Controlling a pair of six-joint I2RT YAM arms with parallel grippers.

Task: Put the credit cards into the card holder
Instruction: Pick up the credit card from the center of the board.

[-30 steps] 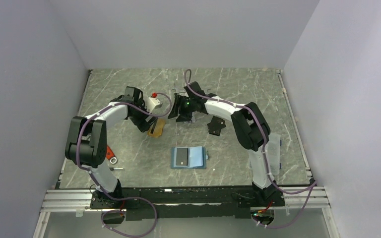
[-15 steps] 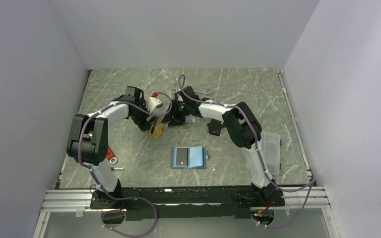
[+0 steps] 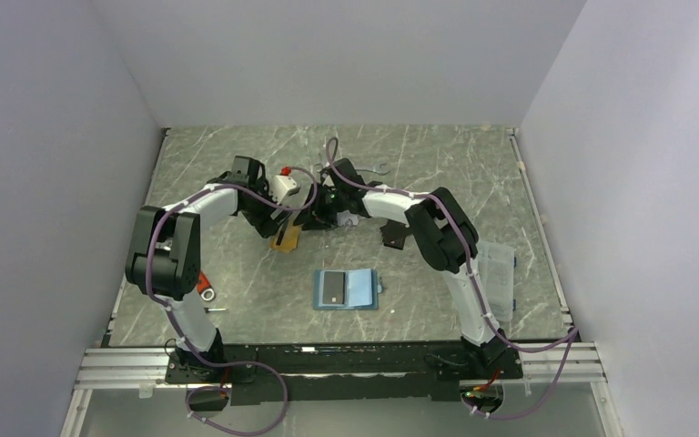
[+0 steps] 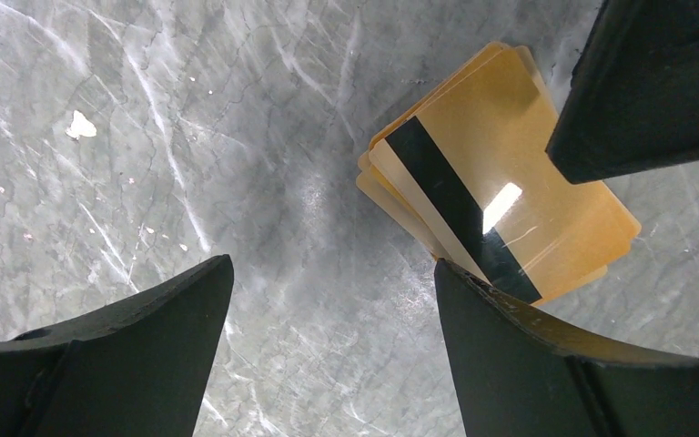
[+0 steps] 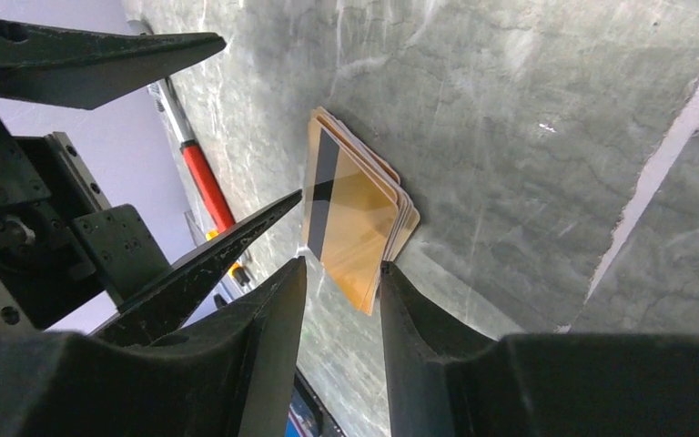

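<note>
- Credit cards (image 3: pixel 284 238) lie in a small orange-gold stack on the table (image 3: pixel 437 164), farther from the arm bases than the card holder (image 3: pixel 359 289) and apart from it. The holder lies open (a dark card (image 3: pixel 332 287) already sits in its left half). The left arm (image 3: pixel 202 202) and right arm (image 3: pixel 400 202) reach in over the stack from either side.
- From the left wrist, the left gripper (image 4: pixel 332 273) hangs spread wide and empty over bare table. One of its fingers sits at the near edge of the slightly fanned stack, whose top card shows a black stripe. A finger of the other arm crosses the top right corner.
- From the right wrist, the right gripper (image 5: pixel 343 273) has its jaws close together with a corner of the stack showing in the gap. Whether they actually pinch it I cannot tell.
- The step in hand looks like taking a card off the stack. The next move calls for a firm pinch on the top card alone (the ones below may drag along), then a lift and a carry to an empty pocket of the holder.
</note>
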